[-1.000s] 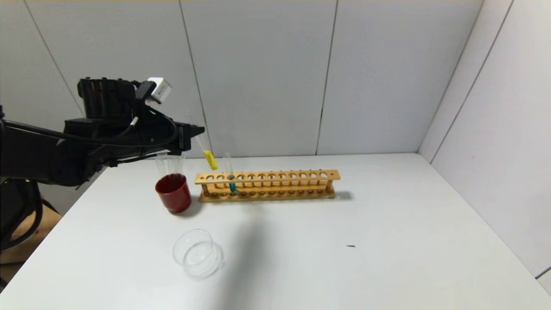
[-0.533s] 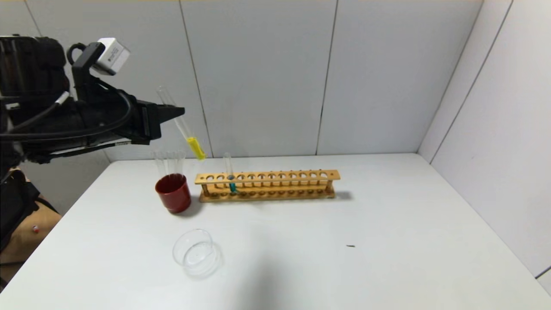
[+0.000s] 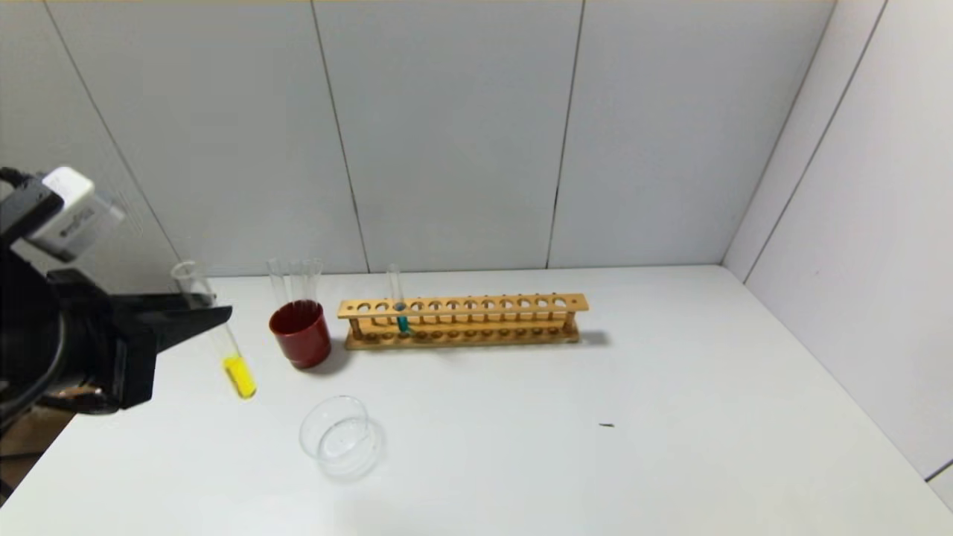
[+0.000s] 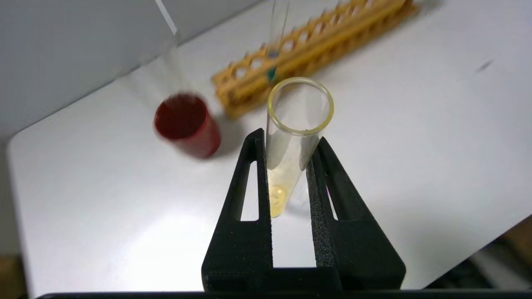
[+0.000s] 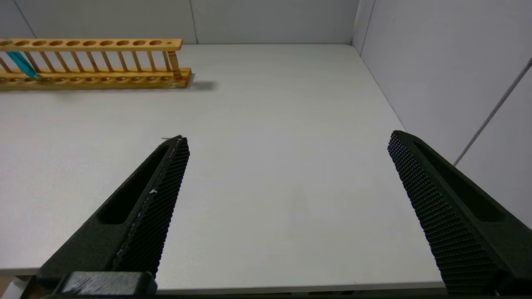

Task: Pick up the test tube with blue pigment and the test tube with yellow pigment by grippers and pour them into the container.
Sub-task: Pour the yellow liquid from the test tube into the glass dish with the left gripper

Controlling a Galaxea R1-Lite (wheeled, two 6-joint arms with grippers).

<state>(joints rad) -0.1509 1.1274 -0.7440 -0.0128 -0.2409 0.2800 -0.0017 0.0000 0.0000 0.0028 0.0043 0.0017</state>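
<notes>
Head camera: high, facing forward and down over the whole table [image 3: 670,357]. Left wrist camera: close behind the left gripper [image 4: 289,143], looking past its fingertips. Right wrist camera: low behind the right gripper [image 5: 286,145]. Shared by all: wooden rack [image 3: 461,320] [image 4: 307,50] [image 5: 95,62].

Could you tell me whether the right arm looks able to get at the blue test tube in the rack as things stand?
Probably yes: the right gripper is open over bare table, nothing stands between it and the test tube with blue pigment in the rack, and the left gripper is off beside it.

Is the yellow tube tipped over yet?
No: the test tube with yellow pigment hangs nearly upright in the left gripper, its liquid at the bottom.
</notes>
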